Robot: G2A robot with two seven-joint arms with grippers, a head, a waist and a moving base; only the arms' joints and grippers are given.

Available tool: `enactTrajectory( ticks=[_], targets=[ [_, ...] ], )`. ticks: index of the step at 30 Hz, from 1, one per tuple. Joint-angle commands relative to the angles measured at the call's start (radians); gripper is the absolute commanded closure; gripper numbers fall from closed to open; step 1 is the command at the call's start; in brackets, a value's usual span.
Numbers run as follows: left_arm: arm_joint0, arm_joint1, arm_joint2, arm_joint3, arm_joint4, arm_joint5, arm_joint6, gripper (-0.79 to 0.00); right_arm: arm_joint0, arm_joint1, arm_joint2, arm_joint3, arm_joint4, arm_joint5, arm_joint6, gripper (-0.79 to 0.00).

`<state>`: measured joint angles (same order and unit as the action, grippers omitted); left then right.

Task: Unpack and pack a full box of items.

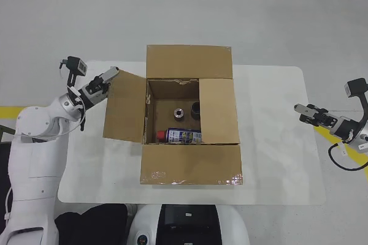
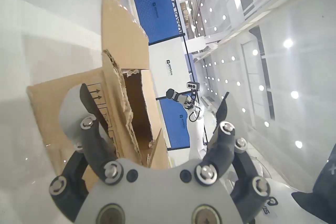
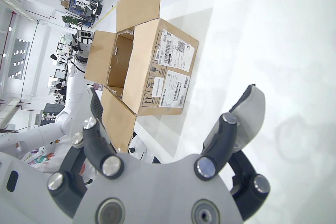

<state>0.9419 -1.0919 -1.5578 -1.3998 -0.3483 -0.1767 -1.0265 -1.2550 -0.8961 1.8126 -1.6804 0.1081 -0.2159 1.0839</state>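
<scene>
L gripper sits closest to its wrist cam: fingers spread wide, pinching nothing. The torn edge of the box's left flap shows between them; you cannot tell whether it touches either finger. From above, you find this gripper at that flap's far outer corner, left of the cardboard box.

R gripper is also spread and holds nothing. It hangs over the white table, well apart from the box's right side.

Box stands at table centre w/ near and far flaps folded outward. The left flap is tilted up, and the right flap appears to cover part of the opening.

Inside, check:
- spray can, lying on its side by the near wall
- black cylindrical item, toward the far wall
- small round metal part, just beside the black item
</scene>
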Motion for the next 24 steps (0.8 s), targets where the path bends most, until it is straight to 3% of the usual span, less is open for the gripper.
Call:
enactTrajectory(
  ticks=[1, 11, 24],
  targets=[
    [-0.015, -0.001, 0.015, -0.008, -0.031, 0.006, -0.022, -0.785, 0.0, 0.0, 0.0, 0.0, 0.0, 0.0, 0.0, -0.785],
    [-0.109, -0.011, 0.128, -0.012, -0.08, 0.01, -0.065, -0.785, 0.0, 0.0, 0.0, 0.0, 0.0, 0.0, 0.0, -0.785],
    [-0.202, -0.037, 0.287, 0.069, -0.101, 0.008, -0.053, -0.785, 0.0, 0.0, 0.0, 0.0, 0.0, 0.0, 0.0, -0.785]
  ],
)
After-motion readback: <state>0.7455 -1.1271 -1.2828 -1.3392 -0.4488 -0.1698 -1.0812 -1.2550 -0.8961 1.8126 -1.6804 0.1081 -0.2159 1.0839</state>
